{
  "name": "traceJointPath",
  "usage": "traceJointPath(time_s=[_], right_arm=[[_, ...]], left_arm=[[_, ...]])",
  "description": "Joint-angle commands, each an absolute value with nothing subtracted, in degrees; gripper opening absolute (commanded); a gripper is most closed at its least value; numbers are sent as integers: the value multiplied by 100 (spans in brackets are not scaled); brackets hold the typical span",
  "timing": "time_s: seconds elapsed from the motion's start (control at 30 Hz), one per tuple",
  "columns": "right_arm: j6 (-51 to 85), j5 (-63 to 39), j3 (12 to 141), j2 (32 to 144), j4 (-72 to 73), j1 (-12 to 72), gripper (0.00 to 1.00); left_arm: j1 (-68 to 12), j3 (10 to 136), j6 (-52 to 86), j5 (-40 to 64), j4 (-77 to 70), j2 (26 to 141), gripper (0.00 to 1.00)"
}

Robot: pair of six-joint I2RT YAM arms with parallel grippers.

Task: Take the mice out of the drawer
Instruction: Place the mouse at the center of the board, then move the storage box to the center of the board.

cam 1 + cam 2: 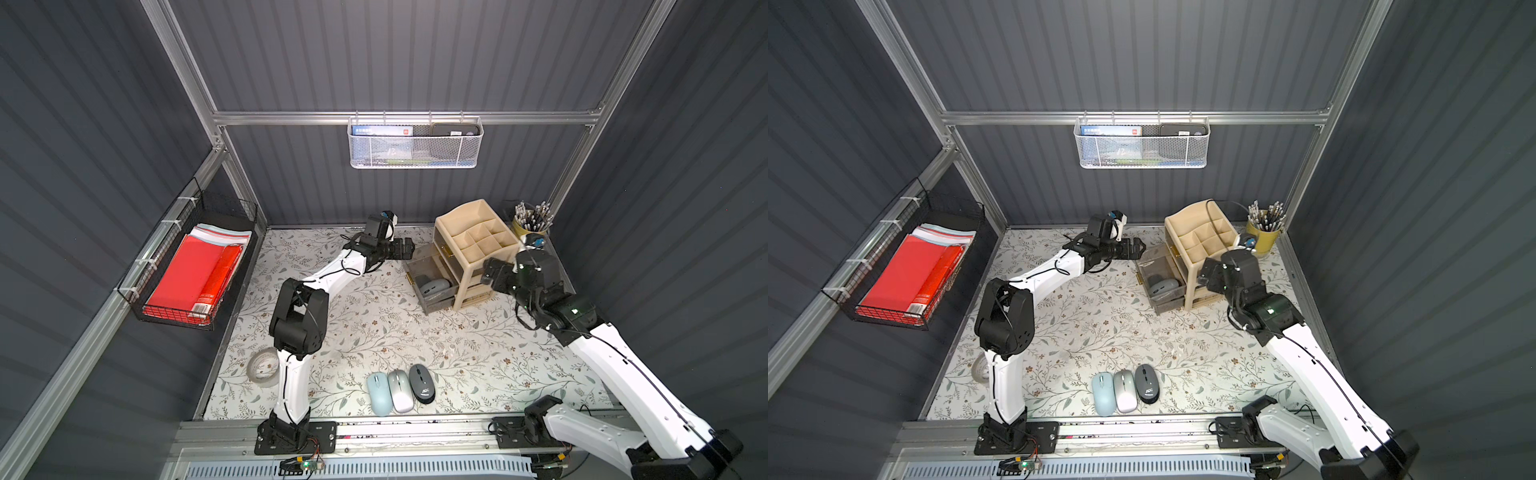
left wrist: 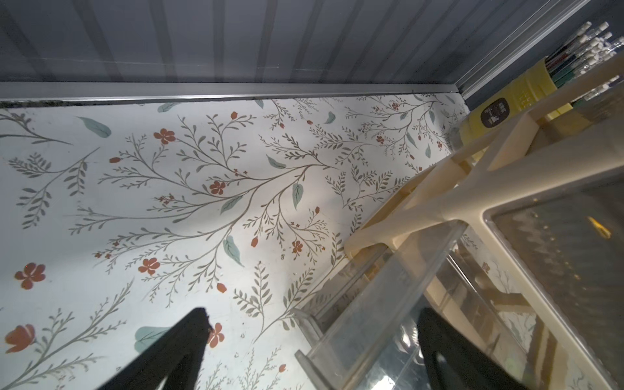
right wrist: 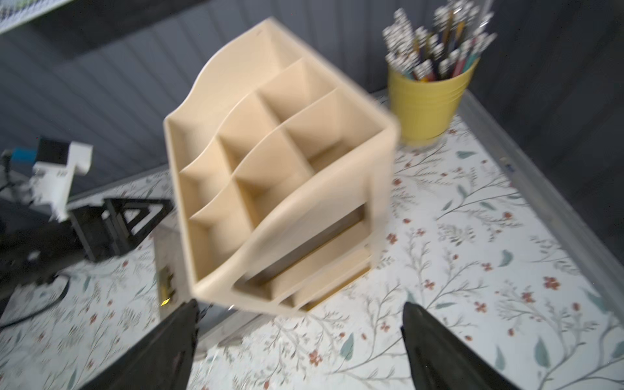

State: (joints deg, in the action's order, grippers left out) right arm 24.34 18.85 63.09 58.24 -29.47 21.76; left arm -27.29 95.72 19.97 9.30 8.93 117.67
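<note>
Three mice lie side by side near the table's front edge: a pale blue mouse, a silver mouse and a dark grey mouse with a white logo. The clear drawer stands pulled out of the beige organiser. A grey mouse lies inside it. My left gripper is open at the drawer's far corner, one finger on each side of its wall. My right gripper hangs open and empty beside the organiser.
A yellow cup of pens stands behind the organiser in the back right corner. A tape roll lies by the left arm's base. A black wire basket with red folders hangs on the left wall, a white mesh basket on the back wall.
</note>
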Motion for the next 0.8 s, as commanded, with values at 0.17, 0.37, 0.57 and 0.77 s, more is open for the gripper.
traceJointPath(time_s=[0.17, 0.37, 0.57, 0.77], right_arm=[[2165, 301, 6338, 6302, -1615, -84, 97], [2390, -456, 6566, 6905, -1113, -1032, 97], [2367, -1036, 6923, 8028, -969, -1179, 97], [2330, -1856, 7208, 8734, -934, -1166, 95]], left_arm=[[-2991, 9668, 1427, 805, 1057, 11270, 86], [-3157, 9882, 857, 1109, 2003, 11418, 4], [-3467, 9987, 191, 1176, 2818, 11522, 0], [-3762, 9940, -194, 841, 2926, 11281, 0]])
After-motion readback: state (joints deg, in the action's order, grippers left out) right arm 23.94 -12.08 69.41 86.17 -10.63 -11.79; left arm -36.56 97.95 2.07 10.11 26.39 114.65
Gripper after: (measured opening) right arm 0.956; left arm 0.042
